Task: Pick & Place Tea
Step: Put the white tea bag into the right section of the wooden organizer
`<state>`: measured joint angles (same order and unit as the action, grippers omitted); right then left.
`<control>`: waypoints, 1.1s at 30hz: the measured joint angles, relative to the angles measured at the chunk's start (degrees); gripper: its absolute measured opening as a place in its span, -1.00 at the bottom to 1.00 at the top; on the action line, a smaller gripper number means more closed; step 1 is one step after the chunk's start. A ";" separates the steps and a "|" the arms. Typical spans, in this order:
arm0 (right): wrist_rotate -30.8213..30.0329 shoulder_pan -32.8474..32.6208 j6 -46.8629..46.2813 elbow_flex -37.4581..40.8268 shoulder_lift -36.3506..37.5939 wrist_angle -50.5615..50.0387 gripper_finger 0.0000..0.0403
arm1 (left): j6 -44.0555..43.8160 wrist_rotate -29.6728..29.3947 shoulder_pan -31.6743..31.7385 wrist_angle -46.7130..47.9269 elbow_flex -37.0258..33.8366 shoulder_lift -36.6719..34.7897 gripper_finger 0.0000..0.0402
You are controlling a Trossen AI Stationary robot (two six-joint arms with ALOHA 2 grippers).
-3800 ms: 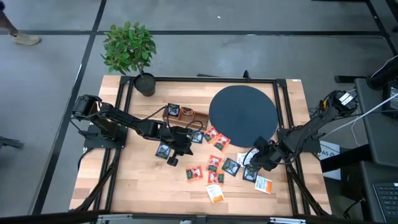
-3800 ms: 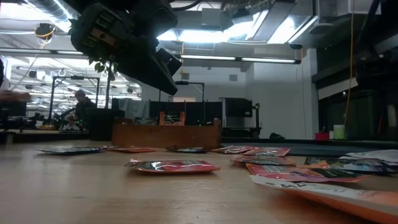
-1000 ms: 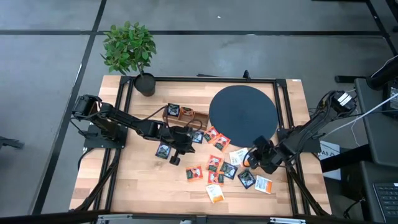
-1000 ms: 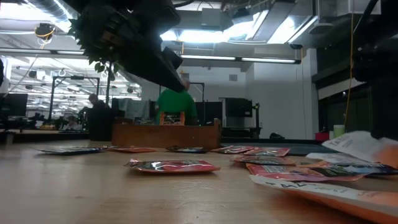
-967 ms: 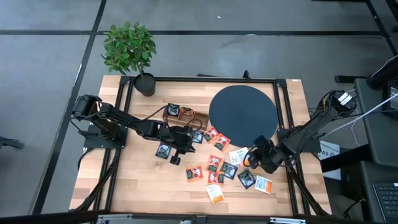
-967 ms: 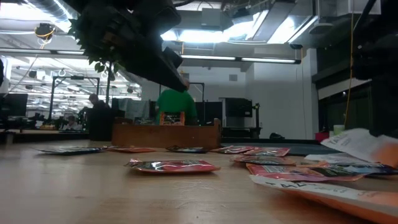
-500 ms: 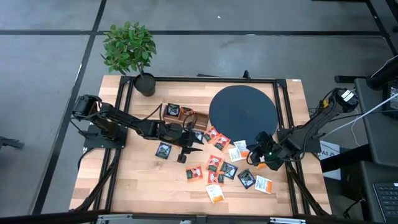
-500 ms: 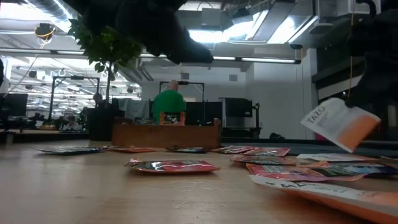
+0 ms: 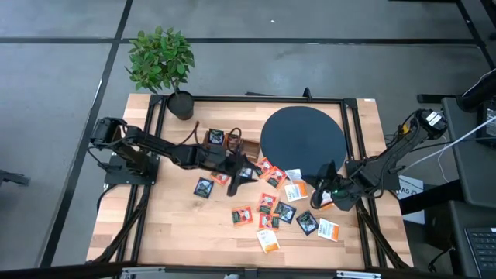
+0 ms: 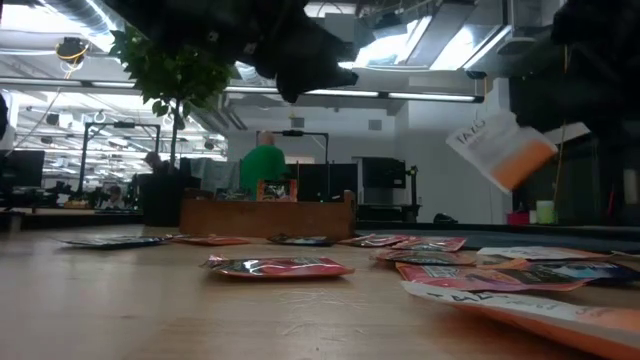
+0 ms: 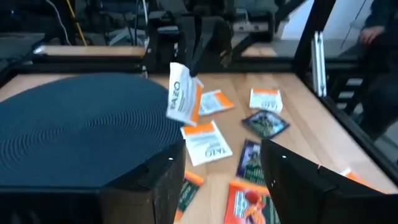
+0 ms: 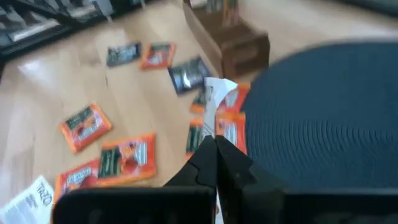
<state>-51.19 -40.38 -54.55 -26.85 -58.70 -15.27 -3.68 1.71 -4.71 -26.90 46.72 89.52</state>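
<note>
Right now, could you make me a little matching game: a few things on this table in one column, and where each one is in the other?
Things:
1. white-and-orange sachet
2. potted plant
3. black disc
4. left gripper

Places:
A. far left corner of the table
B. open, above the sachets beside the wooden tray
C. pinched in the right gripper, off the table
D. flat at the far side of the table

Pairs: 1-C, 2-A, 3-D, 4-B

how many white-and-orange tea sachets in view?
5. A held sachet hangs from the shut right gripper. A second sachet lies by the black disc. A third sachet lies under that gripper. A fourth sachet and a fifth sachet lie farthest from the disc. Arms may hide more.
</note>
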 joint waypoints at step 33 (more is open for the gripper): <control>-4.27 0.02 29.45 0.00 -1.26 22.23 -1.00 | -2.80 7.01 5.10 11.27 12.39 7.06 0.13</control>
<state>-55.46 -40.36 -25.11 -26.85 -59.96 6.96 -6.48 8.72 0.39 -15.64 59.11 96.57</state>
